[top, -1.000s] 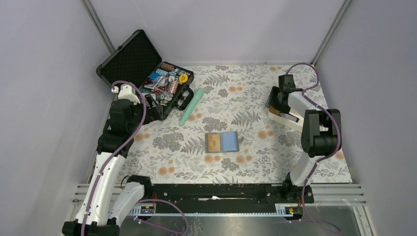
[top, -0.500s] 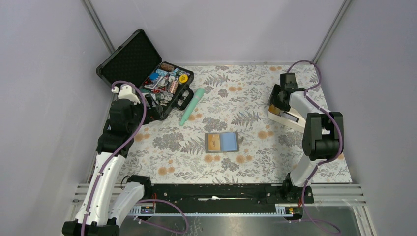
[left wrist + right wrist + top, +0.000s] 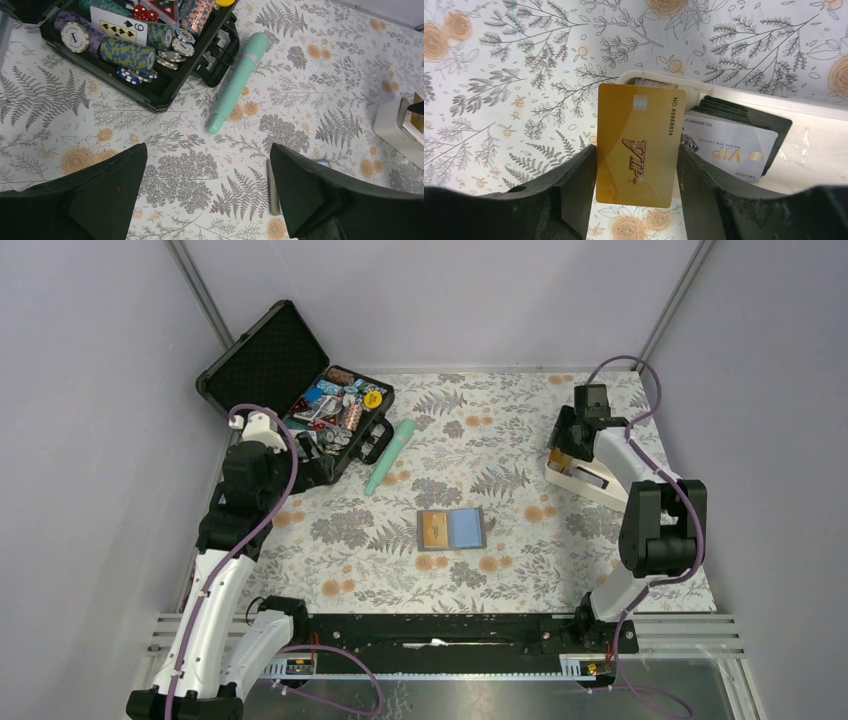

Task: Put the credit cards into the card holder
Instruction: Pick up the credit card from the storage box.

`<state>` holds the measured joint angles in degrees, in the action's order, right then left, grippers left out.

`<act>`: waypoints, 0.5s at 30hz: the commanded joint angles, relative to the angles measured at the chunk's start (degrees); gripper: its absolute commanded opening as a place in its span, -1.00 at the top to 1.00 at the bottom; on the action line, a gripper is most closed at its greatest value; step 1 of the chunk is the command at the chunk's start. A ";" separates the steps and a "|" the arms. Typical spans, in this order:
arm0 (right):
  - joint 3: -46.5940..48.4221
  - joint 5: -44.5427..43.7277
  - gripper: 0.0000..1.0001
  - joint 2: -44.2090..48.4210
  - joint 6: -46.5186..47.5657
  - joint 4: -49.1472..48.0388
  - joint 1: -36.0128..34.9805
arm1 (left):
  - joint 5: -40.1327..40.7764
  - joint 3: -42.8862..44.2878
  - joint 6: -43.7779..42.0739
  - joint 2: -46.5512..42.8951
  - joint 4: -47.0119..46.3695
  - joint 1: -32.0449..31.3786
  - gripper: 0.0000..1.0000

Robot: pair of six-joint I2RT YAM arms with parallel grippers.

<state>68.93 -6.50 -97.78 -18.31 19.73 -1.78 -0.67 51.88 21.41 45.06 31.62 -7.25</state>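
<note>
My right gripper [image 3: 636, 150] is shut on a gold credit card [image 3: 639, 145] marked VIP, its fingers pressing the card's two long edges. The card hangs just above the left end of a white tray [image 3: 809, 145] at the back right of the table. More credit cards lie stacked in that tray, a pale VIP one [image 3: 729, 147] on top of dark ones [image 3: 749, 112]. The card holder [image 3: 451, 529] lies open mid-table with an orange card and a blue card showing in it. My left gripper [image 3: 207, 147] is open above bare cloth at the left, nothing between its fingers.
An open black case [image 3: 335, 420] full of poker chips and playing cards sits at the back left. A mint-green tube [image 3: 390, 455] lies next to it. The card holder's edge [image 3: 274, 192] shows beside my left gripper's right finger. Grey walls close in the table.
The right gripper has closed on the gold card's edges and risen slightly over the tray. The left arm has not moved.
</note>
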 commanded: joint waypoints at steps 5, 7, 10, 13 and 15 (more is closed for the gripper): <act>-1.64 1.54 0.08 7.59 -0.46 0.42 0.20 | -11.92 -6.01 10.14 -1.31 -10.76 -0.55 -0.97; -2.68 4.24 0.11 9.02 -1.27 0.44 0.11 | -12.18 -11.01 15.39 -2.32 -18.21 -3.67 -0.97; -4.32 6.20 0.11 11.47 -2.33 0.36 -0.97 | -6.88 -16.49 20.91 -1.76 -28.39 -12.47 -0.98; -6.07 8.01 0.14 13.92 -3.69 0.47 -3.08 | -1.65 -19.86 24.33 2.23 -38.98 -22.16 -0.98; -7.30 7.90 0.15 15.77 -4.98 0.14 -5.88 | 0.29 -21.69 26.88 6.27 -46.99 -28.64 -0.98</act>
<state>63.35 -1.63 -86.63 -20.53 20.10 -3.33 -5.56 32.29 40.64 46.48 6.90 -26.76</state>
